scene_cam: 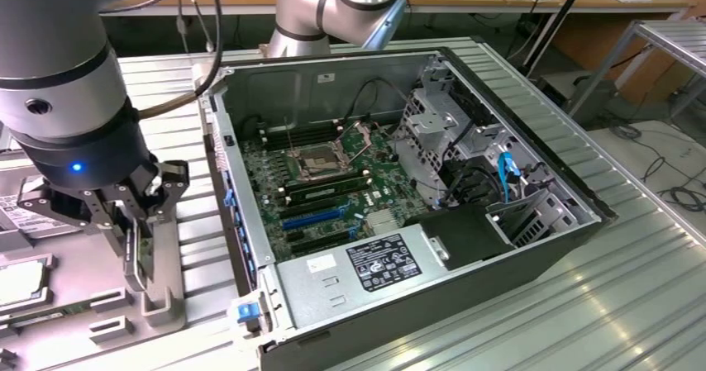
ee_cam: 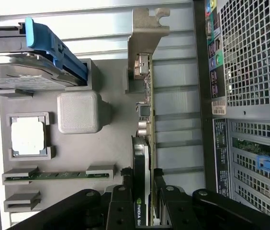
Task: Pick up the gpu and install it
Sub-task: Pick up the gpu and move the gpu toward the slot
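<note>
**Now: claw pinching the gpu upright above the parts tray**

Broadly, a ribbed metal table (scene_cam: 617, 305) carries an open computer case (scene_cam: 464, 305), its motherboard (scene_cam: 331, 181) exposed and a power supply (scene_cam: 369, 263) at the near end. At the exterior view's left, beside the case, lies a grey parts tray (scene_cam: 165, 305). The gpu (ee_cam: 141, 153) hangs on edge above that tray, with its silver end bracket (ee_cam: 147, 33) at the end away from the claw. The gripper (ee_cam: 141, 175) has a finger pressed against each face of the card. On the tray are a hard drive (ee_cam: 29, 72) with a blue clip, a memory stick (ee_cam: 58, 175) and a CPU (ee_cam: 27, 135).
</note>
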